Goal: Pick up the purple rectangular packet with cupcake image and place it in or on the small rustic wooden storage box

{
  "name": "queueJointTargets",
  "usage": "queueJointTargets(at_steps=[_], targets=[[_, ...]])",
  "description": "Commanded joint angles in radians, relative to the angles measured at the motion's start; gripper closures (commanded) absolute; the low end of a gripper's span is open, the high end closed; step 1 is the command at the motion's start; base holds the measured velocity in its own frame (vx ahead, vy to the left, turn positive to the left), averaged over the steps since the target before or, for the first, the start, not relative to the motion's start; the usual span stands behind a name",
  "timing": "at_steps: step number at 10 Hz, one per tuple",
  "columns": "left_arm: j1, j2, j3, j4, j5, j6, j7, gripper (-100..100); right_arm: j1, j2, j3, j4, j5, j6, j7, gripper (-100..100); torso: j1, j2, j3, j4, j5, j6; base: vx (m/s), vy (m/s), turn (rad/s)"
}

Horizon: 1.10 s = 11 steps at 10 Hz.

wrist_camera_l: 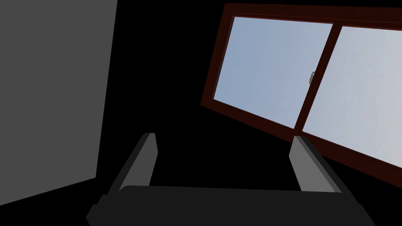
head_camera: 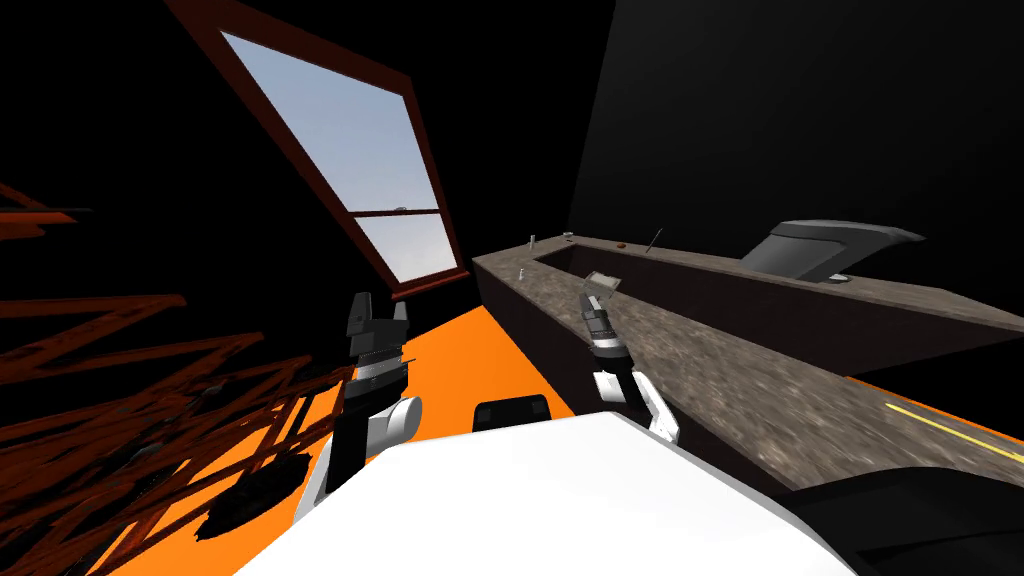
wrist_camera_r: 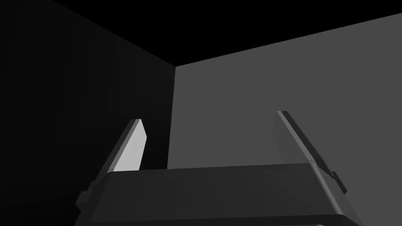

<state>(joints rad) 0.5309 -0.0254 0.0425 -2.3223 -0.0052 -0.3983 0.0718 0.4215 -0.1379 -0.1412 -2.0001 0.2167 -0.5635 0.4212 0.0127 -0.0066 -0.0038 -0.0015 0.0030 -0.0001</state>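
My left gripper (head_camera: 378, 310) is raised over the orange floor, left of the counter, and stands open with nothing between its fingers (wrist_camera_l: 224, 137). My right gripper (head_camera: 592, 296) hangs over the near edge of the brown speckled counter (head_camera: 720, 370), also open and empty (wrist_camera_r: 209, 117). A small pale flat thing (head_camera: 606, 281) lies on the counter just past the right gripper's tip; I cannot tell what it is. I make out no purple packet and no wooden box.
The long counter runs away to the right, with a dark recess (head_camera: 575, 262) and a few tiny items (head_camera: 622, 243) at its far end. A dark grey curved object (head_camera: 830, 250) stands further right. A window (head_camera: 350, 150) and a dark red lattice (head_camera: 150, 400) lie to the left.
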Motion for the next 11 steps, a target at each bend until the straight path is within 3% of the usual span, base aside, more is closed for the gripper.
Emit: queueJointTargets(at_steps=[1,2,3,6,7,10,11], targets=[[0.0,0.0,0.0,0.0,0.0,0.0,0.0,0,-0.009,0.0,-0.036,0.041,0.036,0.009,0.047,-100,0.0,0.0,0.0,0.0,0.0,0.0,0.08,0.181,-0.185],[0.0,0.0,0.0,0.0,0.0,0.0,0.0,0,-0.017,0.0,-0.059,0.069,0.057,0.015,0.073,-100,-0.001,-0.001,-0.001,0.0,0.0,0.0,0.112,0.181,-0.164],[0.0,0.0,0.0,0.0,0.0,0.0,0.0,0,-0.017,0.0,-0.059,0.069,0.057,0.015,0.073,-100,-0.001,-0.003,-0.002,-0.001,0.0,0.0,0.072,0.107,-0.074],[0.0,0.0,0.0,0.0,0.0,0.0,0.0,0,-0.041,0.004,-0.137,0.153,0.114,0.045,0.146,-100,-0.007,-0.002,-0.001,-0.001,-0.002,0.0,0.084,0.109,-0.163],[0.0,0.0,0.0,0.0,0.0,0.0,0.0,0,-0.041,0.004,-0.137,0.153,0.114,0.045,0.146,-100,-0.005,-0.003,-0.002,-0.001,-0.001,0.0,0.086,0.103,-0.066],[0.0,0.0,0.0,0.0,0.0,0.0,0.0,0,-0.069,0.006,-0.222,0.231,0.162,0.09,0.209,-100,-0.008,-0.006,-0.004,-0.001,-0.001,0.0,0.131,0.111,-0.134],[0.0,0.0,0.0,0.0,0.0,0.0,0.0,0,-0.069,0.006,-0.222,0.235,0.162,0.09,0.209,-100,-0.006,-0.006,-0.004,-0.002,-0.001,0.0,0.085,0.089,-0.065]])
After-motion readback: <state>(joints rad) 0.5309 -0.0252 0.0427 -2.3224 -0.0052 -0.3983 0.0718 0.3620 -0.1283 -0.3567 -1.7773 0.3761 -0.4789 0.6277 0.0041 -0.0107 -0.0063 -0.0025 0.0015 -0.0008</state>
